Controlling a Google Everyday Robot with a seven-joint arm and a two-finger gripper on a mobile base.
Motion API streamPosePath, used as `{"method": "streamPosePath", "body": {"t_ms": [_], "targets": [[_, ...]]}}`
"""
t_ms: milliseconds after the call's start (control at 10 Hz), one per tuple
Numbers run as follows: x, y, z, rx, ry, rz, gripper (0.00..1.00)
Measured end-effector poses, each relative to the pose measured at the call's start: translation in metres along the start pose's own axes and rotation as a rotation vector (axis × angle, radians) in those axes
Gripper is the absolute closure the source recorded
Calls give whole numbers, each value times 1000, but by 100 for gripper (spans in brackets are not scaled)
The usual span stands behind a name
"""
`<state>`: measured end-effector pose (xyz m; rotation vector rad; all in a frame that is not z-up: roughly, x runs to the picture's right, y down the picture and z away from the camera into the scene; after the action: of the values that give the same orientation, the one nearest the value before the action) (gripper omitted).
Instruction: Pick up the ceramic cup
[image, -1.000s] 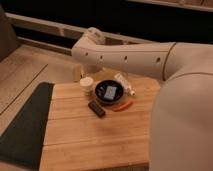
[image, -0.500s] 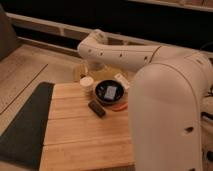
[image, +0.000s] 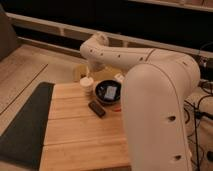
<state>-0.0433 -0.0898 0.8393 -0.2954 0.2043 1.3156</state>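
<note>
The ceramic cup (image: 87, 85) is small, cream-beige and stubby, and stands near the back edge of the wooden table (image: 80, 142). The white arm bends at its elbow and reaches down, so the gripper (image: 89, 73) hangs right above the cup, well over its rim. The black bowl (image: 108, 93), with something pale inside, sits just right of the cup. A flat black rectangular object (image: 97, 108) lies in front of the bowl.
A dark mat (image: 25, 125) lies along the table's left side. The arm's large white body (image: 160, 110) covers the right part of the view. A pale rail (image: 50, 27) runs behind the table. Cables (image: 202, 107) hang at the far right.
The arm has swung across and its wrist has come down toward the cup. The cup, the bowl and the flat black object have not moved on the table.
</note>
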Motion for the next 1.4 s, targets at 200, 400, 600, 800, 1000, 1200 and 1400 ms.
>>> {"method": "streamPosePath", "body": {"t_ms": [200,400,600,800,1000,1200,1400], "targets": [[0,0,0,-1,0,2,35],[-3,-4,13,-5,14,1,35],[-8,-4,29,-14,35,-7,35],[-14,-2,50,-31,58,-19,35],[-20,2,68,-62,76,-24,35],[-21,5,83,-83,95,-26,35],[-24,9,98,-110,111,-29,35]]}}
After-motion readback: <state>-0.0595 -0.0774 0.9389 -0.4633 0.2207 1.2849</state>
